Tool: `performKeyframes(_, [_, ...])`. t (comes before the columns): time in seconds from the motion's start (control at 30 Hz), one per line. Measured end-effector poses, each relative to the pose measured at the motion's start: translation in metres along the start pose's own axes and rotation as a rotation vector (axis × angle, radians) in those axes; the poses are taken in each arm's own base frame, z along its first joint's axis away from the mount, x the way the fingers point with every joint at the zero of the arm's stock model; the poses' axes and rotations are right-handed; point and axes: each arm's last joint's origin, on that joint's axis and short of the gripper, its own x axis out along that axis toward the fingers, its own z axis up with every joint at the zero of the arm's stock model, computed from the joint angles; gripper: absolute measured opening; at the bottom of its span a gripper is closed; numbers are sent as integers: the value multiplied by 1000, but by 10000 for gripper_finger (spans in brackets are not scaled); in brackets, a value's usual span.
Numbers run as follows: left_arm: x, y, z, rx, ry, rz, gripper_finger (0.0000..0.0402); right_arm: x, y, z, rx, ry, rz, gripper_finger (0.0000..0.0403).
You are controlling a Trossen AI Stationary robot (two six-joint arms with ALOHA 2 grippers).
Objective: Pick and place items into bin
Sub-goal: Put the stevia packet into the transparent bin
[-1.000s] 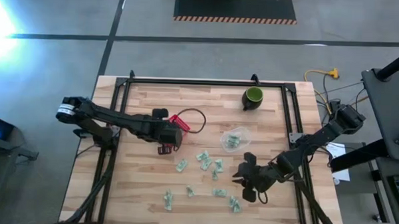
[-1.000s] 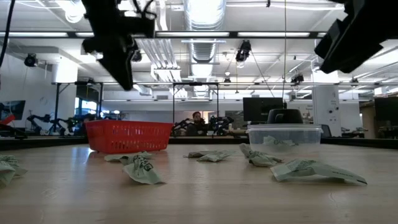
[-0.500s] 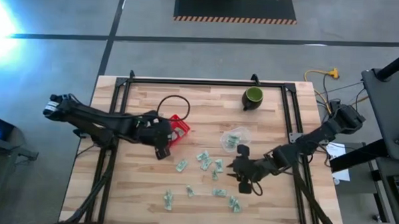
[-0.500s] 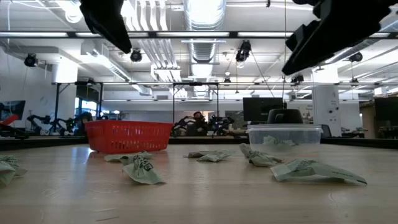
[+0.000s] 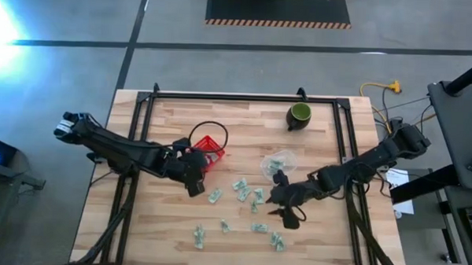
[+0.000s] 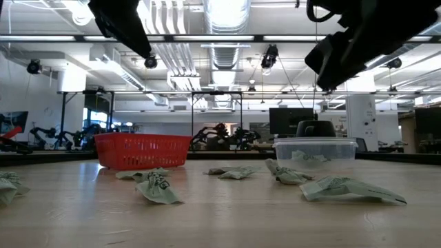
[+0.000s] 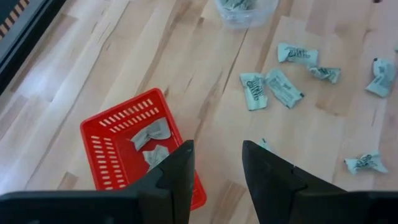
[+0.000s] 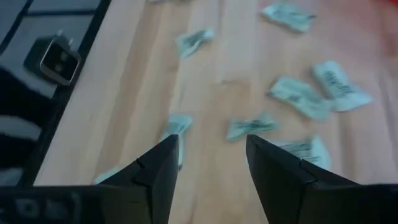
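Note:
Small pale green-and-white wrapped items (image 5: pixel 242 189) lie scattered on the wooden table (image 5: pixel 162 224), mostly near its middle and front. A red bin (image 5: pixel 209 151) left of centre holds two items (image 7: pixel 151 134). My left gripper (image 7: pixel 217 167) hangs open just in front of it, above the table, with nothing between its fingers. My right gripper (image 8: pixel 211 163) is open too, above loose items (image 8: pixel 252 126) right of centre, touching none. In the high view my left gripper (image 5: pixel 195 186) and right gripper (image 5: pixel 279 202) face each other across the scatter.
A clear tub (image 5: pixel 280 163) with wrapped pieces inside stands just beyond my right gripper. A dark green cup (image 5: pixel 299 115) sits at the far edge. Black rails (image 5: pixel 133 145) run along the table's left and right sides. Bare wood lies at the near left.
My left gripper has risen from beside the red bin and rolled, drawing slightly toward the near edge. My right gripper has shifted only slightly, over the scattered items, rolling as it went.

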Motion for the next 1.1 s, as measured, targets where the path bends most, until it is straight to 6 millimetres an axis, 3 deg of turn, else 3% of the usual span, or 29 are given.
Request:
performKeyframes(0.17, [6,-4,1,3,0,0,118,18,14,-6,-19,-4,56,184])
performKeyframes(0.4, [6,-6,0,8,-3,-8,118,45,14,-15,90,20,47,188])
performKeyframes(0.73, [0,-7,0,27,-7,-23,118,87,28,-12,70,104,22,188])
performKeyframes(0.9, [-2,-8,-1,44,-6,-34,118,93,25,-17,133,189,-76,188])
performKeyframes(1.1, [-2,-8,-1,53,-7,-35,118,90,33,-16,142,172,-59,188])
